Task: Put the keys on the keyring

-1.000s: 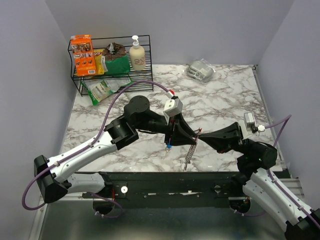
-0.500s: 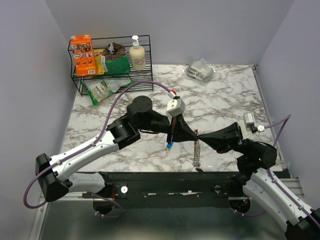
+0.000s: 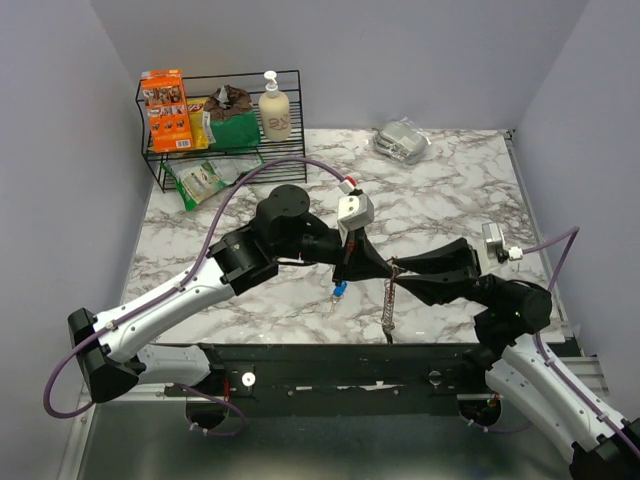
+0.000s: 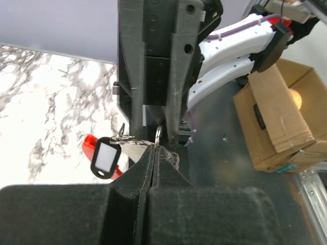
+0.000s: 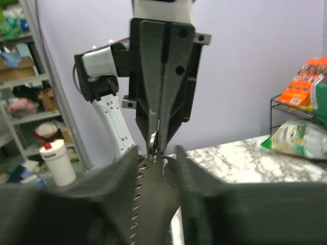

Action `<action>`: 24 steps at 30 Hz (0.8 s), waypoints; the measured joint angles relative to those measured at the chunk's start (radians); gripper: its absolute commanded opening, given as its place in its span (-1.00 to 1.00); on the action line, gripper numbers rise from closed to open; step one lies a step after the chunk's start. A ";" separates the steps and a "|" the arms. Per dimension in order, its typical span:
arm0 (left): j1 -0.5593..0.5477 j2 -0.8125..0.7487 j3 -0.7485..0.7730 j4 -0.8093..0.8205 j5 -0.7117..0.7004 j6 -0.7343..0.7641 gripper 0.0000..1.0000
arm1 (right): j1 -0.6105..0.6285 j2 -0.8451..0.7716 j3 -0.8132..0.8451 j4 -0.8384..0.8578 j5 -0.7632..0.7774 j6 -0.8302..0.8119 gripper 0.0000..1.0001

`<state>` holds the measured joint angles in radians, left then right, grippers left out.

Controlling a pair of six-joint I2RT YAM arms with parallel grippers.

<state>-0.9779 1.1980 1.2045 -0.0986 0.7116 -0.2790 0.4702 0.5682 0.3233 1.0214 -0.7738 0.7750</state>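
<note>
**Two hands meeting at the keyring, over the near edge of the surface**

*Top external view.* The left hand (image 3: 382,271) and right hand (image 3: 403,272) meet tip to tip above the near part of the marble surface (image 3: 450,190). The keyring (image 3: 389,305) hangs straight down from the meeting point, its lower end reaching the surface's near edge. A blue-headed key (image 3: 338,291) lies on the marble under the left hand, on the side away from the right hand. Bare marble lies open beyond both hands. A wire rack (image 3: 222,120) stands far beyond the left hand and a silver packet (image 3: 402,140) far beyond the right hand, both well apart from the hands. Walls bound the outer side of each arm.

*Left wrist view.* The left hand's pads are pressed together, closed on a small ring of the keyring at their tip. The key's blade runs sideways from that tip, and the red clip (image 4: 88,144) shows just behind the key's head. The right hand faces it, fingers a little apart. The surface's edge passes under the tips, and a cardboard box (image 4: 278,117) sits off the surface.

*Right wrist view.* The right hand's fingers are parted and grip nothing. The chain hangs blurred between them.

*Change.* A second earlier the left hand was open, the right hand was closed, and the chain slanted toward the left arm. Now it hangs plumb.
</note>
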 measured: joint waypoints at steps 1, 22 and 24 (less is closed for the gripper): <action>-0.002 0.003 0.018 -0.032 -0.008 0.018 -1.00 | 0.000 -0.003 0.004 -0.023 -0.002 -0.010 0.28; -0.098 0.249 0.443 -0.825 -0.322 0.383 -1.00 | 0.000 -0.008 0.337 -0.833 -0.028 -0.532 0.56; -0.106 0.257 0.457 -0.870 -0.348 0.396 -1.00 | 0.000 0.013 0.346 -0.876 -0.045 -0.560 0.52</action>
<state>-1.0836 1.4551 1.6611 -0.9688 0.3634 0.1169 0.4702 0.5812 0.6693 0.1455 -0.8185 0.2150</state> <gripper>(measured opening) 0.010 0.795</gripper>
